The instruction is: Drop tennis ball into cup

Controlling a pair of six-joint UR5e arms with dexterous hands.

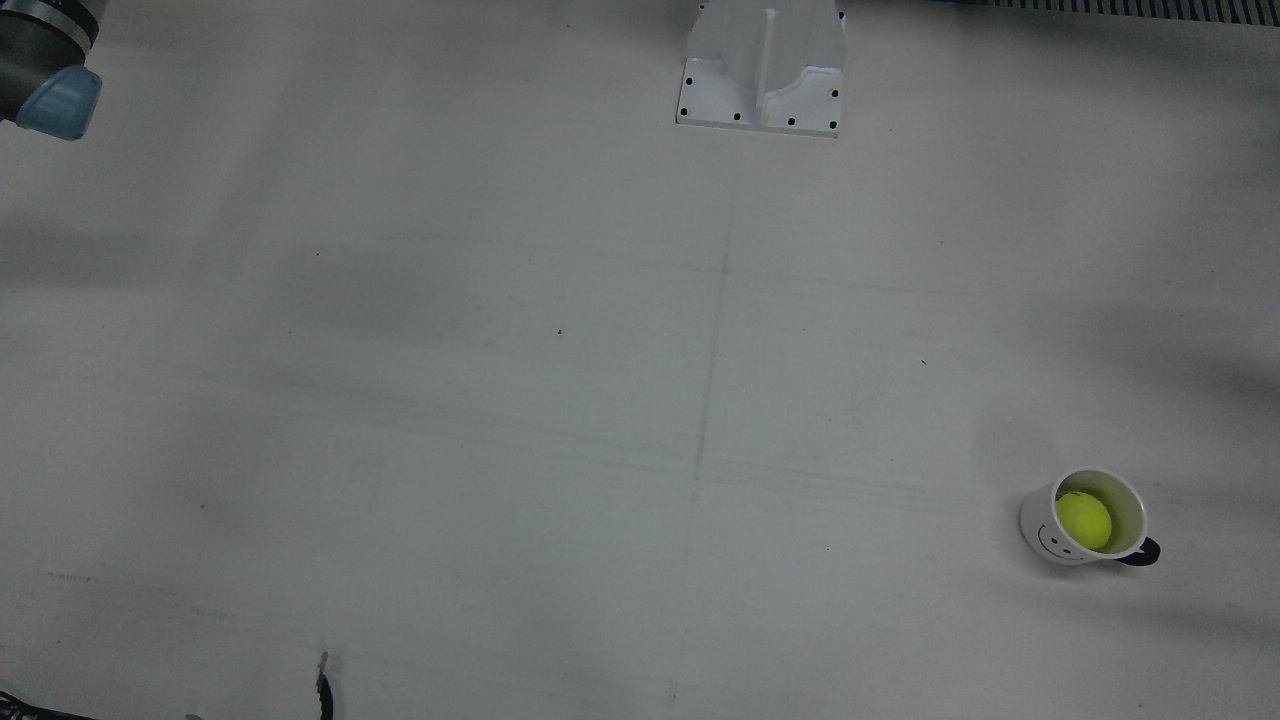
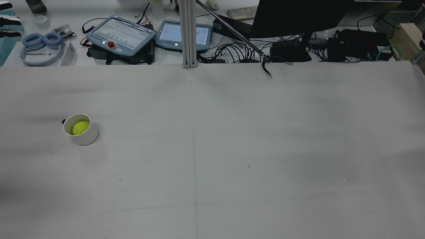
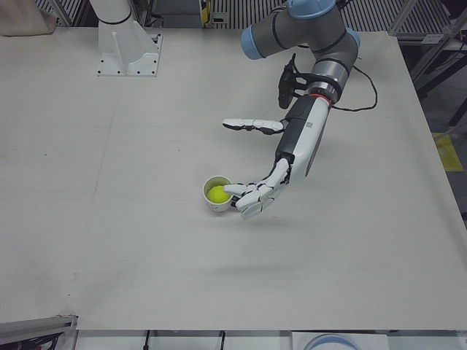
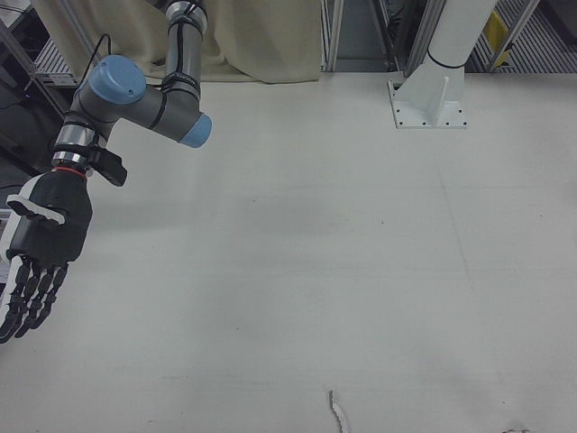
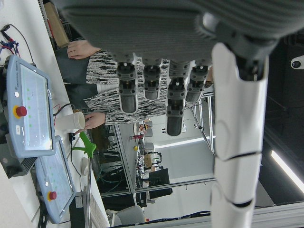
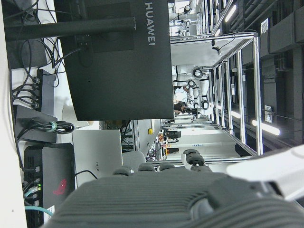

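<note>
Yellow-green, the ball (image 1: 1083,520) is sitting inside the cup (image 1: 1040,528), and the cup is standing upright on the bench (image 1: 560,400), its dark handle sticking out from the far side of the smiley face printed on its wall. In the left-front view your left robot hand (image 3: 264,187) is hanging well above the height of the cup, fingers spread apart and stretched toward it, palm empty; the fingertips are not touching the rim. The thumb is pointing out sideways, away from the other fingers. Your left hand camera is showing those same fingers (image 5: 127,95) straightened out with nothing between them.

Your right robot hand (image 4: 36,244) is hanging well apart from the cup, over the other half of the bench, near its edge. Its fingers are pointing forward, nearly level, lying loosely side by side and gripping nothing. The cup and ball are not showing in the right-front view. From the rear camera, only your left robot hand's fingertips are showing, at the top left corner, and the cup is sitting alone on the left half of the bench.
</note>
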